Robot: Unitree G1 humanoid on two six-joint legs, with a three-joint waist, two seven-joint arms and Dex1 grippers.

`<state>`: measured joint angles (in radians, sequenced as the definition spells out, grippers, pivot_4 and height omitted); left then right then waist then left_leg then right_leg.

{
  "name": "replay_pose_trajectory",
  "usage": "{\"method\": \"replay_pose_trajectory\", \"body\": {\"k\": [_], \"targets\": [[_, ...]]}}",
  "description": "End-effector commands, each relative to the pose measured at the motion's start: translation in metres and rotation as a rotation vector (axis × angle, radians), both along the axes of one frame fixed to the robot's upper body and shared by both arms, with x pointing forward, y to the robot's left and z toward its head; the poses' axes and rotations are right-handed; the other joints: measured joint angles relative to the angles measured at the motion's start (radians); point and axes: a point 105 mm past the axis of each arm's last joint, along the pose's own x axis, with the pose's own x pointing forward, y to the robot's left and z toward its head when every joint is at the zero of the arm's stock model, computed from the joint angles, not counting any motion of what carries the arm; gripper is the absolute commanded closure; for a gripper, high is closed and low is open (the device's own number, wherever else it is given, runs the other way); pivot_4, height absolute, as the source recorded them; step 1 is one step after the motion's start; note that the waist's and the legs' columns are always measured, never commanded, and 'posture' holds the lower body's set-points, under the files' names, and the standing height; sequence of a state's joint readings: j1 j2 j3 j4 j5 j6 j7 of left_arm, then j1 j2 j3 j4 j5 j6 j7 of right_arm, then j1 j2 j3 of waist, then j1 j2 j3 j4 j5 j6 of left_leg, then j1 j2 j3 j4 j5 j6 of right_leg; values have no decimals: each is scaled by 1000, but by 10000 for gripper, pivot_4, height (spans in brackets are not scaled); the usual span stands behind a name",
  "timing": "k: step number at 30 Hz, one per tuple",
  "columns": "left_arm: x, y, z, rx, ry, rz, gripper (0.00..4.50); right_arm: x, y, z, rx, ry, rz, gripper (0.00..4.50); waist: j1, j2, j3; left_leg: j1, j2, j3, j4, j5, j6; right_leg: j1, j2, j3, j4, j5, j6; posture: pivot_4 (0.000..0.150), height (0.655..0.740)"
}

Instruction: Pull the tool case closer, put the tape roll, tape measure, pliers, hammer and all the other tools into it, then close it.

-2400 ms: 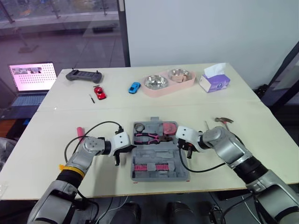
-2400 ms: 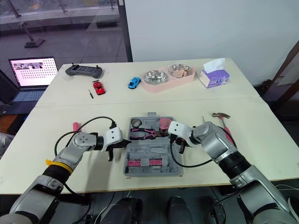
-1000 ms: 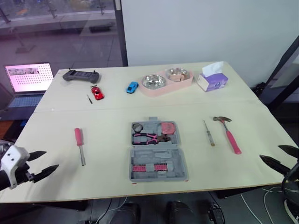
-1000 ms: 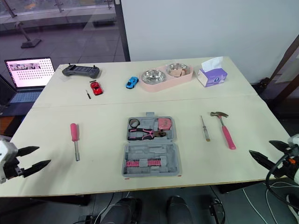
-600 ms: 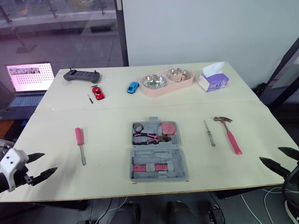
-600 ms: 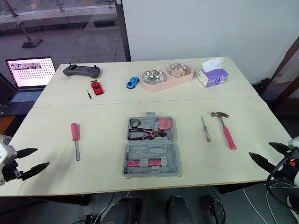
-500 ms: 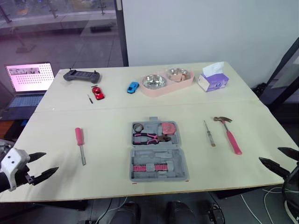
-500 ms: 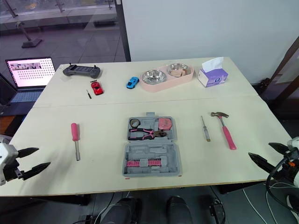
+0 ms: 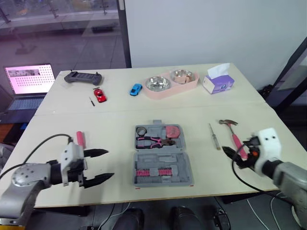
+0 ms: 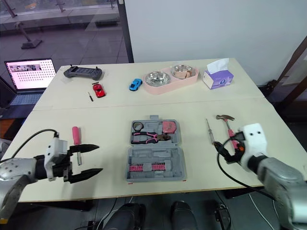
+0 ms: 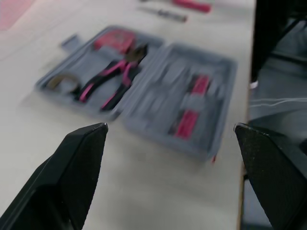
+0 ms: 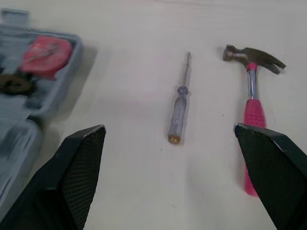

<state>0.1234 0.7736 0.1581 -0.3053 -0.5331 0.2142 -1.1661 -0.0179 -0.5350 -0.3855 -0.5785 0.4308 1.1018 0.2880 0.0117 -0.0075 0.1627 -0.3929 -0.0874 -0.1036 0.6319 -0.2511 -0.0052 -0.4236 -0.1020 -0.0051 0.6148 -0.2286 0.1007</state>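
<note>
Cream-coloured table is carrying everything. Near its front-left part the left gripper is hovering well above the surface with its two black fingers spread wide, pointing toward the middle of the table and gripping nothing. Just behind it a pink screwdriver is lying flat, its handle toward the far edge. Along the far edge, from the left corner inward, a dark game controller, a red toy car and a blue toy car are sitting apart from one another. At the middle of the table, close to the front edge, the grey tool case is lying open and flat. Its far half is holding the tape roll, the pink-handled pliers and the pink tape measure; its near half is showing a row of pink bits. Behind it, by the far edge, a pink double bowl stand is sitting, with a purple tissue box toward the far-right corner. Right of the case a clear-handled screwdriver is lying alone, and just beside it the hammer is resting with its head toward the far edge. The right gripper is hanging over the hammer's pink handle near the front-right part, fingers wide apart, pinching nothing.
</note>
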Motion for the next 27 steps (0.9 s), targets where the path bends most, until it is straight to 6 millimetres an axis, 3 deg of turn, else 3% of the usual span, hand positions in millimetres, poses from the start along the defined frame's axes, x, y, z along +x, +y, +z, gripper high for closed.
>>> {"method": "replay_pose_trajectory", "body": {"k": [1,7,14,22,27], "targets": [[-3,-17,11,-12,-31,-58,671,15,0,-9,-23,27,-99,0,1,0,0,0,0,0,0,0,0,0,0,0,0,0,0,1500,7400],[-4,-32,17,-16,-53,-101,671,46,5,-23,-39,75,-187,0,-1,0,0,0,-1,0,0,0,0,1,1,0,0,0,0,1500,7400],[-4,-34,14,-8,-66,-82,671,77,12,-39,-5,121,-224,0,-8,1,0,1,0,0,0,0,0,0,5,0,1,0,0,1500,7400],[-1,-35,15,-9,-80,-53,671,93,5,-59,5,178,-289,0,-8,1,0,1,-1,1,0,1,0,1,5,0,2,1,0,1500,7400],[1,-32,14,-7,-80,-39,0,94,5,-62,7,185,-280,14959,-8,1,0,2,-1,1,0,1,0,1,5,0,2,1,1,1500,7400]]}}
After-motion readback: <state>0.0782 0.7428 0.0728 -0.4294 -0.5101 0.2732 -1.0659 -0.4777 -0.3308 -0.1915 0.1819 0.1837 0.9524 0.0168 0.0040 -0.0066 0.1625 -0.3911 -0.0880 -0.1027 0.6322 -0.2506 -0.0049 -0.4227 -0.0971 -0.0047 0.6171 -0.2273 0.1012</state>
